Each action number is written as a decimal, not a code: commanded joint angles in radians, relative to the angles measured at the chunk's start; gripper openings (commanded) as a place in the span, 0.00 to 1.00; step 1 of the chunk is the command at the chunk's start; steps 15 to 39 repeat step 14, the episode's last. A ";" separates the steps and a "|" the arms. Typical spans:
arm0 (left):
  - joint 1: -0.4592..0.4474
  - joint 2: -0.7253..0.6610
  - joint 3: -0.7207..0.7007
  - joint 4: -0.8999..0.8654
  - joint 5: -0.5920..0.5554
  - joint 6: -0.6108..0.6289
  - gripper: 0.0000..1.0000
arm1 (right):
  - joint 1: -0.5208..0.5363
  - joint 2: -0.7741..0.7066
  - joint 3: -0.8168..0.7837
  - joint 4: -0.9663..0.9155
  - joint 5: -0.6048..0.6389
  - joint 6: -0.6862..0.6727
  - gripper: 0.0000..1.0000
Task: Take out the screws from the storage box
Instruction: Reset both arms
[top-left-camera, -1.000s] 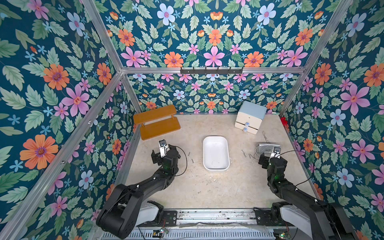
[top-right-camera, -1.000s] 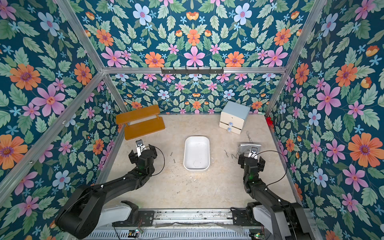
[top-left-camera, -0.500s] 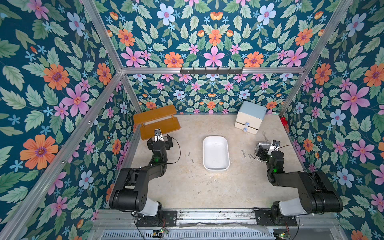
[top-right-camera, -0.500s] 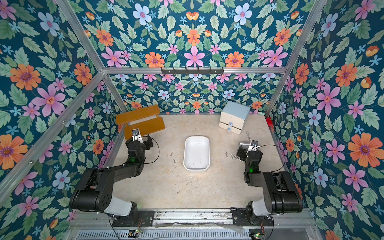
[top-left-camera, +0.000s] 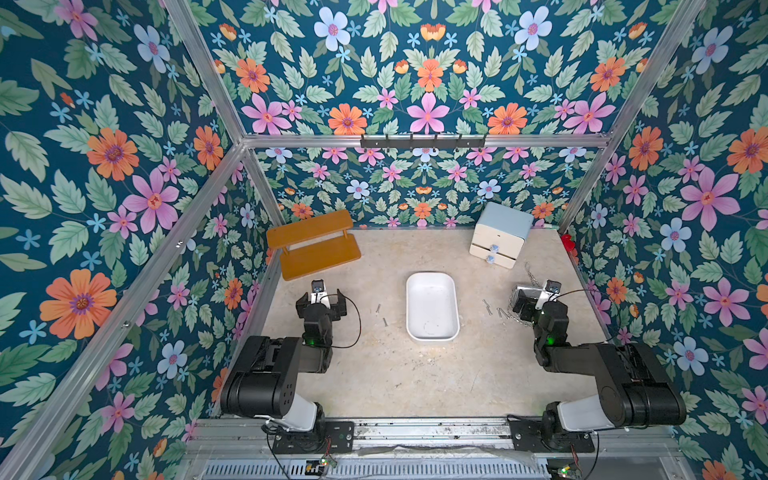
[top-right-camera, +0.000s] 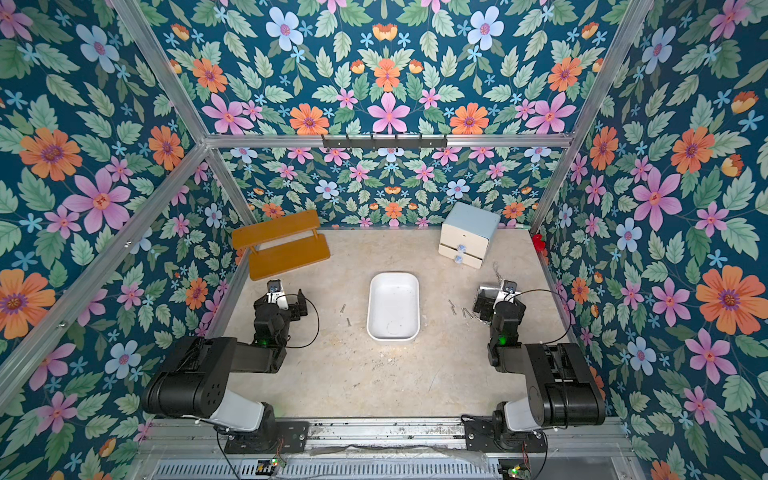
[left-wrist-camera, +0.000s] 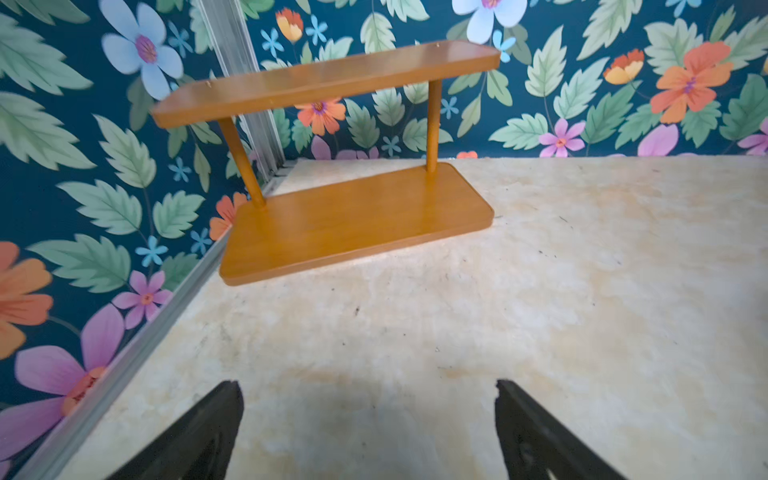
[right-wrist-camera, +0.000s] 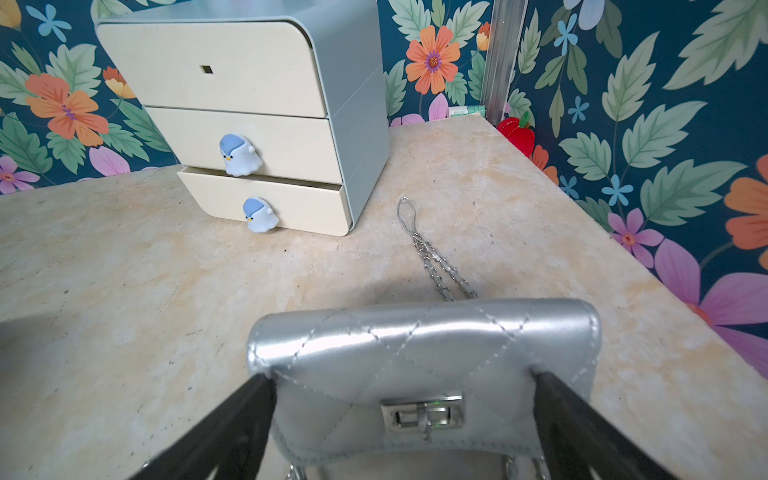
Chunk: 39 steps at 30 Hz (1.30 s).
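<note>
Left gripper (left-wrist-camera: 368, 395): jaws wide apart above the beige marbled tabletop (left-wrist-camera: 582, 291). An orange wooden two-tier shelf (left-wrist-camera: 357, 224) stands beyond it.

Right gripper (right-wrist-camera: 401, 386): jaws spread and straddling a silver quilted purse (right-wrist-camera: 424, 336). Contact with its sides cannot be told.

The shallow white plastic storage box (top-left-camera: 432, 276) sits at frame centre in both top views. Small silvery metal screws (top-left-camera: 378, 308) lie on the table outside it: two just left of the box, and more on its right (top-left-camera: 487, 306), near the purse.
</note>
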 joint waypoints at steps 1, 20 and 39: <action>0.025 0.078 -0.028 0.242 0.026 -0.018 0.99 | 0.000 0.000 0.004 0.023 -0.001 0.008 1.00; 0.037 0.048 0.022 0.085 0.043 -0.035 0.99 | -0.046 -0.002 0.025 -0.021 -0.099 0.025 1.00; 0.037 0.048 0.022 0.085 0.043 -0.035 0.99 | -0.046 -0.002 0.025 -0.021 -0.099 0.025 1.00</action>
